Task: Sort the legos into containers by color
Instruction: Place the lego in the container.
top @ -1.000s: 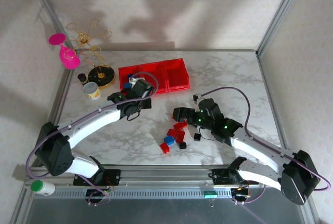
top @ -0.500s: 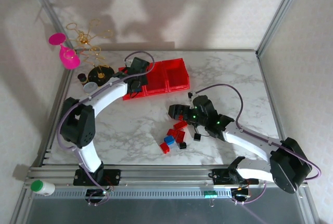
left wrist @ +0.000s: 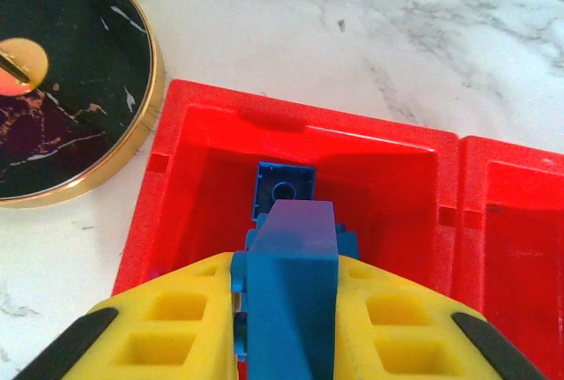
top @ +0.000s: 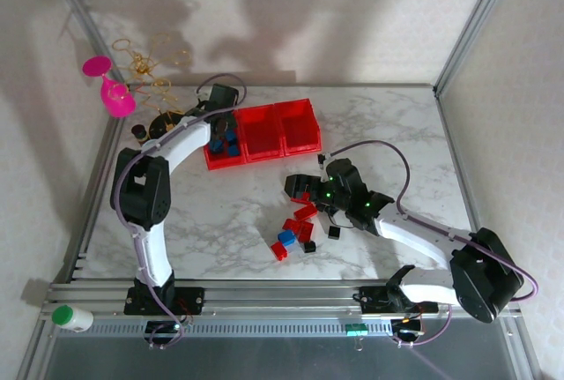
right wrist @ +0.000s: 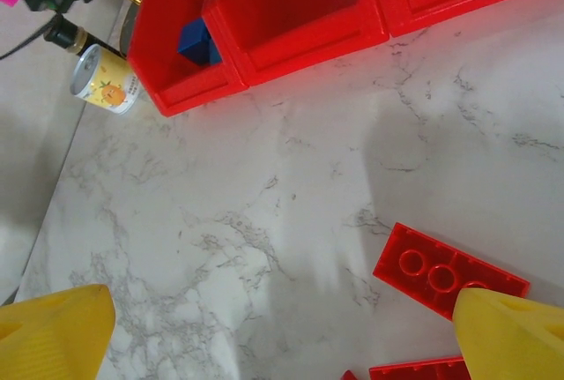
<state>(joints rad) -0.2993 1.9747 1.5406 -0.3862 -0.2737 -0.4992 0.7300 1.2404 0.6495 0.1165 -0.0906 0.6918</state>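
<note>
Legos (top: 295, 230): one gripped, a pile loose

I have the left gripper (left wrist: 286, 327) clamped on a blue brick (left wrist: 291, 265) above the leftmost container (left wrist: 176, 177) (other blue ones (left wrist: 282, 190) lie inside). Remaining legos sit loose on the table (top: 397, 133); the right gripper (right wrist: 282, 331) gapes wide, empty, above them.
</note>
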